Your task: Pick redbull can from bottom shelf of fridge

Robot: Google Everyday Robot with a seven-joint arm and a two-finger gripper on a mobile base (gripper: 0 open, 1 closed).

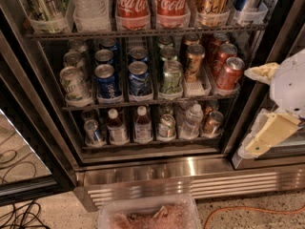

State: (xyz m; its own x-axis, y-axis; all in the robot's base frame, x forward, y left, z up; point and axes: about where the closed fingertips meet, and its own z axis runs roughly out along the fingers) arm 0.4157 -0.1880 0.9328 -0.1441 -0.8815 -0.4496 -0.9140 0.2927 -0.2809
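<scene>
The fridge point(190, 170) stands open with a dark interior and a steel base. On its bottom shelf point(143, 145) the slim blue-and-silver redbull can point(93, 132) stands at the far left, next to two small brown bottles point(114, 127). More cans and a clear bottle fill the shelf to the right. My gripper point(248, 111) hangs at the right edge of the view, outside the fridge frame and level with the gap between the middle and bottom shelves. Its two cream fingers point(269, 133) are spread wide and hold nothing. It is far right of the redbull can.
The middle shelf holds dark-blue cans point(106, 80), a green can point(171, 76), a copper can point(195, 62) and red cans point(229, 73). A clear plastic tub point(147, 214) sits on the floor below. An orange cable point(257, 209) and black cables point(19, 216) lie on the floor. The glass door point(19, 147) is at left.
</scene>
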